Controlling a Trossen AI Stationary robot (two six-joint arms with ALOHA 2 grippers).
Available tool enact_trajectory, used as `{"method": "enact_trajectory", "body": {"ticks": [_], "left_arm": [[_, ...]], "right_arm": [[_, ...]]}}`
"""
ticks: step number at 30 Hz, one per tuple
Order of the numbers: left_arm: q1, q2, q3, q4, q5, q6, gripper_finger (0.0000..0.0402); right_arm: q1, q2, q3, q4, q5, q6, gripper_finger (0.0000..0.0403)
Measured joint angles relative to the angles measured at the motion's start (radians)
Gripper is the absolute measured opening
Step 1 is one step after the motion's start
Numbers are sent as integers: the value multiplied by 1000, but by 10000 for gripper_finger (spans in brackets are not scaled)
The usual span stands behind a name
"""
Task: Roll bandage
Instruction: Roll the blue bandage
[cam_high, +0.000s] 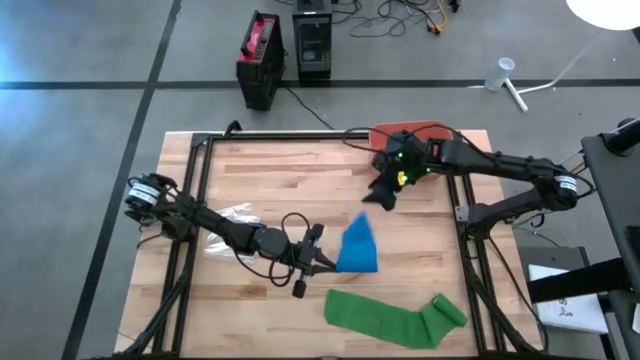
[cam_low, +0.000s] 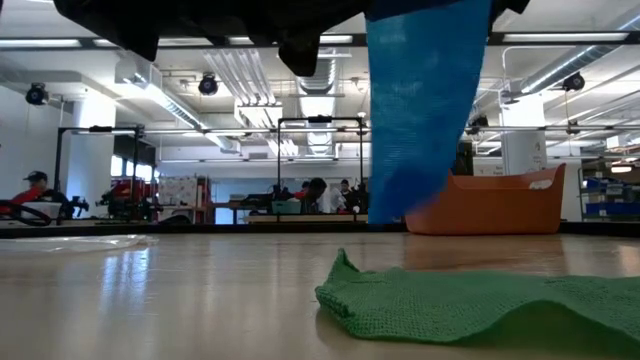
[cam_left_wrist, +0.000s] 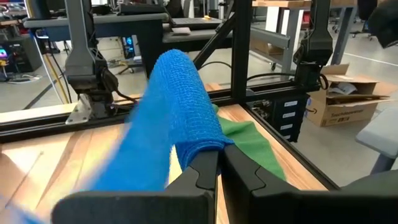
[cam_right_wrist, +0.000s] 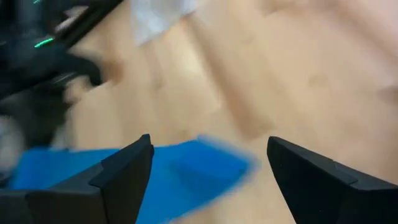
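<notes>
On the table (cam_high: 250, 170), the left gripper (cam_high: 322, 262) is clamped on the blue bandage (cam_high: 357, 248), lifted above the flat green bandage (cam_high: 395, 317). The right gripper (cam_high: 384, 195) hovers near, fingers wide, empty.

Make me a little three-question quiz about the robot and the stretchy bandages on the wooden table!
1. True or false: the left end effector is shut on the blue woven elastic bandage.
2. Which colour bandage lies flat, untouched? A) green B) red C) yellow
3. Fill in: the right end effector has its jaws ____.

Key:
1. True.
2. A, the green woven elastic bandage, near the front edge of the wooden slatted table.
3. Open, above the blue bandage's loose end.
</notes>
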Motion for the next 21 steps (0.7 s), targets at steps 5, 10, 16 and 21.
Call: {"method": "enact_trajectory", "body": {"ticks": [5,10,16,21], "left_arm": [[-6,0,0,9,0,-14,0],[-13,-23,0,14,30,-44,0],[-12,-112,0,-20,47,-144,0],[-11,-191,0,-34,47,-147,0]], "right_arm": [[2,-10,33,32,-78,-132,309],[77,-114,50,26,-73,-235,309],[321,-328,-45,49,217,-241,309],[554,-433,-271,301,389,-186,309]]}}
